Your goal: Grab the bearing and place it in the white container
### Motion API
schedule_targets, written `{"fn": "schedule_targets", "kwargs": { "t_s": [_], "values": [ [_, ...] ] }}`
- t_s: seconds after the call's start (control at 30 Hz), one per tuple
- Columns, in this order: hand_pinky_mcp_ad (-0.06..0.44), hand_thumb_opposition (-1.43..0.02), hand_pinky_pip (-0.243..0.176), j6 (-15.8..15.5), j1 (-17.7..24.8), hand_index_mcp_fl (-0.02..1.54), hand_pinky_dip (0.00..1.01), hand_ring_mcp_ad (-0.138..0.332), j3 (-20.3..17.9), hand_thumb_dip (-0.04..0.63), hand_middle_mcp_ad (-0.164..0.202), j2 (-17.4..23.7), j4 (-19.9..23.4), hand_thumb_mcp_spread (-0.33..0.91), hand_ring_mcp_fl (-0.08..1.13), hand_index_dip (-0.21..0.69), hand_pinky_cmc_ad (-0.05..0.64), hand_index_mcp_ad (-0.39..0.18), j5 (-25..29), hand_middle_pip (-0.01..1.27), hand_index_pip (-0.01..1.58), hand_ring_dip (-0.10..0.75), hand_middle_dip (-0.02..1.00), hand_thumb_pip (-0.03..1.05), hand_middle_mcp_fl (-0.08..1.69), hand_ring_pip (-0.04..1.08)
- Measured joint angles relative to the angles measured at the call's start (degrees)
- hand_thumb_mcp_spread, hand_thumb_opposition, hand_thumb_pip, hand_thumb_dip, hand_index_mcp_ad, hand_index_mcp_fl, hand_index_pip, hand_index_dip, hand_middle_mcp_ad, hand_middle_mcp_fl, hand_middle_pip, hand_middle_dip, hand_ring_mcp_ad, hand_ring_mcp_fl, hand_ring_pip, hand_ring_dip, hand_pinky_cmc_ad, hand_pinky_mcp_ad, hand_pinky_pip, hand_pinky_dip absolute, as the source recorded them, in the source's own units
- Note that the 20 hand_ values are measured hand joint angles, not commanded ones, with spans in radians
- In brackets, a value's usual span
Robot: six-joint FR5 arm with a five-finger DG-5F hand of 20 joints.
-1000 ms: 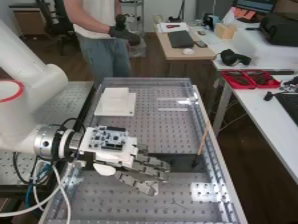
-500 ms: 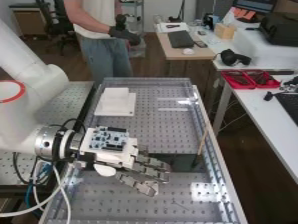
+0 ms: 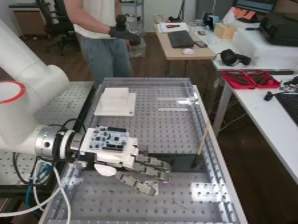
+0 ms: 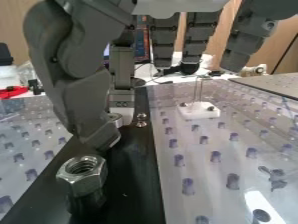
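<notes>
Over the near half of the bench, the hand [image 3: 143, 169] is open, fingers stretched towards the right. In the wrist view the hand [image 4: 122, 72] has its fingers hanging and its thumb bent down above a black strip [image 4: 133, 165]. A silvery round piece [image 4: 116, 119], perhaps the bearing, is partly hidden behind the thumb, near one fingertip; I cannot tell if they touch. A large hex nut [image 4: 82, 172] sits in front, apart from the thumb. White stacked square pieces [image 3: 116, 102] lie at the bench's far left; whether they are the container I cannot tell.
Small metal parts [image 4: 141, 120] stand on the black strip beyond the thumb. Beside it is a white block [image 4: 198, 110] with thin upright pins. A thin brown stick [image 3: 201, 145] leans by the bench's right rail [image 3: 218, 150]. Red trays [image 3: 249, 79] lie on the right table.
The hand has not moved. Its fingers look the same, and the white square pieces have not moved.
</notes>
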Motion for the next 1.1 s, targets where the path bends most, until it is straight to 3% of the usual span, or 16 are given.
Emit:
{"fn": "schedule_targets", "kwargs": {
  "t_s": [0.8,1.1],
  "values": [
    [0.279,-0.97,-0.059,0.57,0.06,0.32,0.18,0.117,0.05,0.346,0.080,0.36,1.11,0.51,0.00,0.211,0.358,-0.134,0.09,0.14,1.41,0.080,0.19,0.51,0.08,0.10],
    [0.279,-0.97,-0.059,1.03,-0.10,0.33,0.18,0.117,-0.66,0.347,0.080,3.62,1.36,0.51,0.00,0.211,0.358,-0.134,-0.86,0.14,1.41,0.080,0.19,0.51,0.08,0.10]
  ]
}}
